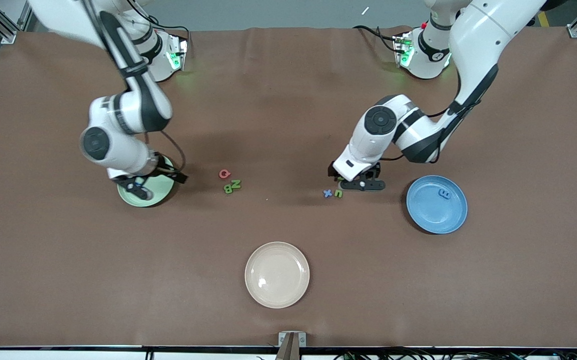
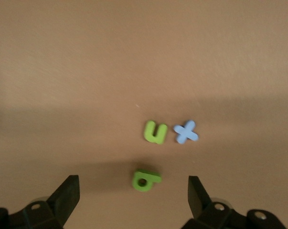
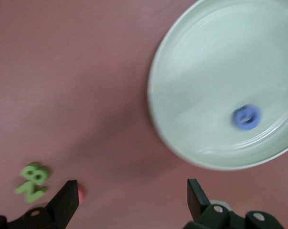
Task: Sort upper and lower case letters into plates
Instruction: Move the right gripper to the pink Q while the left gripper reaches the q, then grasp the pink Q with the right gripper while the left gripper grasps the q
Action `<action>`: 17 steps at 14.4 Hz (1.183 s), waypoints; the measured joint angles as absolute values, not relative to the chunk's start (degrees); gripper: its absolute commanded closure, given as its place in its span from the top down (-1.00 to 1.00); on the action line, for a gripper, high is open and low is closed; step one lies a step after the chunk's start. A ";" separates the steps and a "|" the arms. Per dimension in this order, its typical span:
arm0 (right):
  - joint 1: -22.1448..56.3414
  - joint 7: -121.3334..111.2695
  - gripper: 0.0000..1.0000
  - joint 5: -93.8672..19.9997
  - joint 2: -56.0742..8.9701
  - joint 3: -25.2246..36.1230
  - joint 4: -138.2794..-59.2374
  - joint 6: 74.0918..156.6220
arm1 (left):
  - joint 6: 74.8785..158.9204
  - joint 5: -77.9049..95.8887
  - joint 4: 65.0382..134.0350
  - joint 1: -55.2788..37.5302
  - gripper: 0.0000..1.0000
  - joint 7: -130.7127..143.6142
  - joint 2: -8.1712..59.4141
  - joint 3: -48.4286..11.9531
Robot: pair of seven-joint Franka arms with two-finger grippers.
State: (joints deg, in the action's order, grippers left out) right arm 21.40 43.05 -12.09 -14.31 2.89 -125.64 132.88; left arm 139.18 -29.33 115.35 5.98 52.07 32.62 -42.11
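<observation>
Right now my left gripper hangs spread wide over the green "u", blue "x" and a green looped letter, while my right gripper gapes above the mint plate holding a blue letter.

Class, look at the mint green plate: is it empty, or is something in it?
Not empty. The mint green plate holds one small blue letter, seen in the right wrist view.

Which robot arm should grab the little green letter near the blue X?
The left arm. Its open end effector hangs right over the green letter. The right end effector is over the mint plate, open.
</observation>
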 measured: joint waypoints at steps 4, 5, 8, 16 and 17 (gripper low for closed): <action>29.73 54.53 1.00 -12.10 -17.02 2.76 -126.40 141.39 | 139.19 -29.33 114.94 5.52 0.65 52.12 35.64 -41.95; 30.51 55.75 1.00 -12.10 -18.13 2.77 -126.82 143.41 | 139.19 -29.34 114.83 5.24 0.58 52.12 36.00 -41.67; 32.47 58.22 0.99 -12.10 -21.12 2.81 -127.65 147.68 | 139.22 -29.36 113.93 1.25 0.43 52.12 36.28 -37.80; 33.47 58.70 0.83 -12.10 -23.05 2.88 -130.38 153.24 | 139.22 -29.36 112.70 -3.03 0.29 52.63 37.21 -34.28; 33.50 58.70 0.71 -12.10 -23.24 2.88 -130.38 153.44 | 139.22 -29.36 112.70 -3.03 0.28 52.63 37.45 -34.28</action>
State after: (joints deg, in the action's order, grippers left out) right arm 33.50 58.70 -12.10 -23.24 2.88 -130.38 153.44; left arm 139.22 -29.36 112.70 -3.03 52.63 37.45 -34.28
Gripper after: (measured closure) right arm 0.053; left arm 0.344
